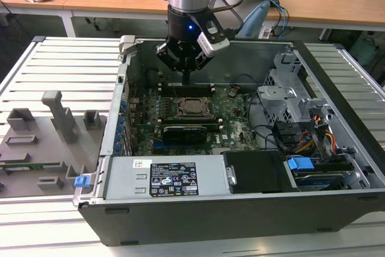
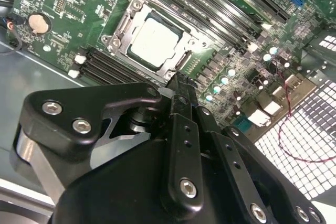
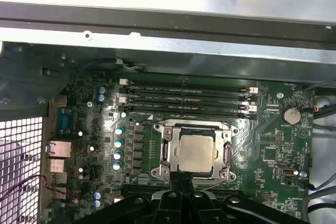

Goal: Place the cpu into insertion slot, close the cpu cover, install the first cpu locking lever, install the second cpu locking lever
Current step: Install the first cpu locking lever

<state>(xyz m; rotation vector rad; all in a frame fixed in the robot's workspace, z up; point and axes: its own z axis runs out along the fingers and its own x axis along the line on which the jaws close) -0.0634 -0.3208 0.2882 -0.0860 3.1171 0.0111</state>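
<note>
The cpu (image 3: 195, 153), a pale silvery square chip, lies flat in the insertion slot (image 2: 182, 34) on the green board, also seen as cpu (image 2: 155, 43) and cpu (image 1: 194, 106). The silvery cpu cover (image 3: 167, 153) lies down around it, its window framing the chip, and shows again as cpu cover (image 2: 122, 27). My gripper (image 1: 187, 79) hangs just above the socket's edge nearest the case's far wall. Its black fingers are pressed together with nothing between them. In both wrist views the gripper (image 2: 178, 81) (image 3: 184, 183) points at the cover's rim, with a small gap to it.
Memory slots (image 3: 186, 98) run beside the socket. In the exterior view a long black expansion card (image 1: 183, 130) lies on the socket's near side, with a power supply (image 1: 171, 179) in front. A metal drive cage (image 1: 289, 100) stands at the right. Grey fixtures (image 1: 48, 130) sit outside the case, left.
</note>
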